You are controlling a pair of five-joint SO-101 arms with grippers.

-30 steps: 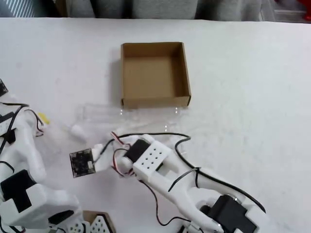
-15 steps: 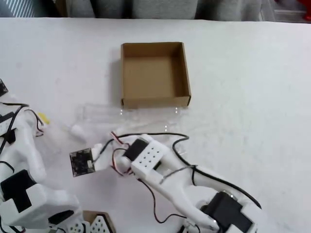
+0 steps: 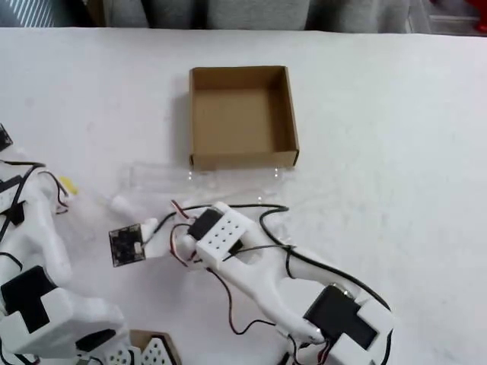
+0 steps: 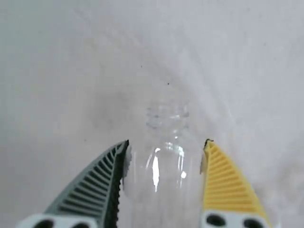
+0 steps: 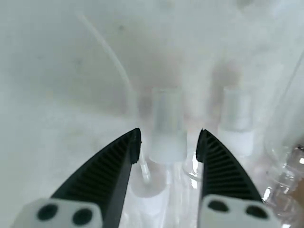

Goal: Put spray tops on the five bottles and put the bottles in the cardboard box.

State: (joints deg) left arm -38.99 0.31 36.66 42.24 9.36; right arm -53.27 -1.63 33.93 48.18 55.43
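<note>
Plastic bottle (image 4: 164, 178), clear, is lying gripped by the left gripper (image 4: 166, 142); the right gripper (image 5: 168, 136) is hovering with its jaws parted either side of a white spray top (image 5: 166, 118).

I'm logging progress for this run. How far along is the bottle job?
Nothing looks done: the cardboard box is empty. In hand: the left gripper grips an uncapped bottle, and the right gripper sits open around a spray top. Remaining: capping and boxing all the bottles.
</note>
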